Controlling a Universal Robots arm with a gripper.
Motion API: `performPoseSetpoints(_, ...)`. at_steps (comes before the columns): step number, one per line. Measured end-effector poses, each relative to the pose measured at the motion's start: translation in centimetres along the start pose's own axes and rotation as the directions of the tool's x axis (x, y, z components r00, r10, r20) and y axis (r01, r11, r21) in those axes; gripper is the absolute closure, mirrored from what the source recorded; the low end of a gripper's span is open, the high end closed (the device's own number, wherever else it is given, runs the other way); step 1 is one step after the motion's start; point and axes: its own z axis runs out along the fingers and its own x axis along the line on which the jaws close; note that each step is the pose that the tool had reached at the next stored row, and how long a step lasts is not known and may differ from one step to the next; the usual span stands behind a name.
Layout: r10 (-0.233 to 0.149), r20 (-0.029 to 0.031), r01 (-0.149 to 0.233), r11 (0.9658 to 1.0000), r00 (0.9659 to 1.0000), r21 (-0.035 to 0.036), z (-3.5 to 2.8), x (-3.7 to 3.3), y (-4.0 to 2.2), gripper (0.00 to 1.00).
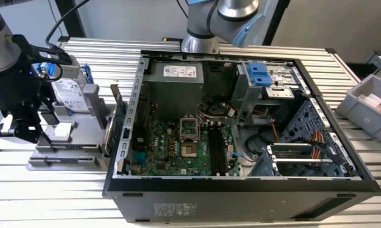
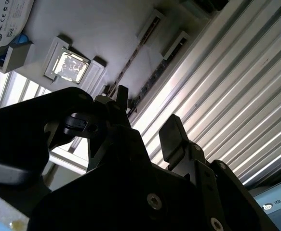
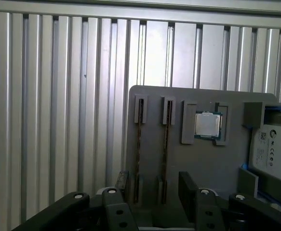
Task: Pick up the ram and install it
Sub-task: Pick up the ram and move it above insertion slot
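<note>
The ram (image 3: 165,139) stands on its thin edge in a slot of the grey holder (image 3: 212,168), so it shows as a narrow dark strip. Its long axis runs along the slot, parallel to the ribs of the metal table (image 3: 48,120) under the holder. In the second wrist view the same strip (image 2: 132,61) runs slantwise across the holder (image 2: 106,29). A second, similar strip (image 3: 140,139) fills the neighbouring slot, farther from the processor chip (image 3: 207,125) that lies flat in the holder's square pocket. A hard drive (image 3: 273,154) rests at the holder's far side beyond the chip.

The gripper (image 3: 154,190) hovers over one end of the two slots with its jaws spread wide and nothing between them; one fingertip (image 3: 123,180) sits outside each slot. In the exterior view the gripper (image 1: 25,135) hangs above the holder (image 1: 63,162), which lies just beside the open computer case (image 1: 241,185).
</note>
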Motion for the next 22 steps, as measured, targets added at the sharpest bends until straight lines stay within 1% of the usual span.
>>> performPoseSetpoints(10, 0.003, 0.0001, -0.003, 1.0000, 1.0000, 0.0006, 0.53, 0.01, 0.00, 0.00)
performPoseSetpoints(14, 0.022, 0.0003, -0.022, 0.9998, 0.9998, 0.0012, 0.86, 0.02, -0.01, 0.00)
performPoseSetpoints(15, 0.055, 0.0005, -0.055, 0.9985, 0.9985, 0.0021, 1.42, 0.02, 0.00, 0.00)
performPoseSetpoints(19, 0.072, 0.0006, -0.072, 0.9974, 0.9974, 0.0026, 1.76, 0.03, 0.01, 0.00)
performPoseSetpoints(22, 0.079, 0.0006, -0.079, 0.9969, 0.9969, 0.0027, 1.98, 0.03, 0.01, 0.00)
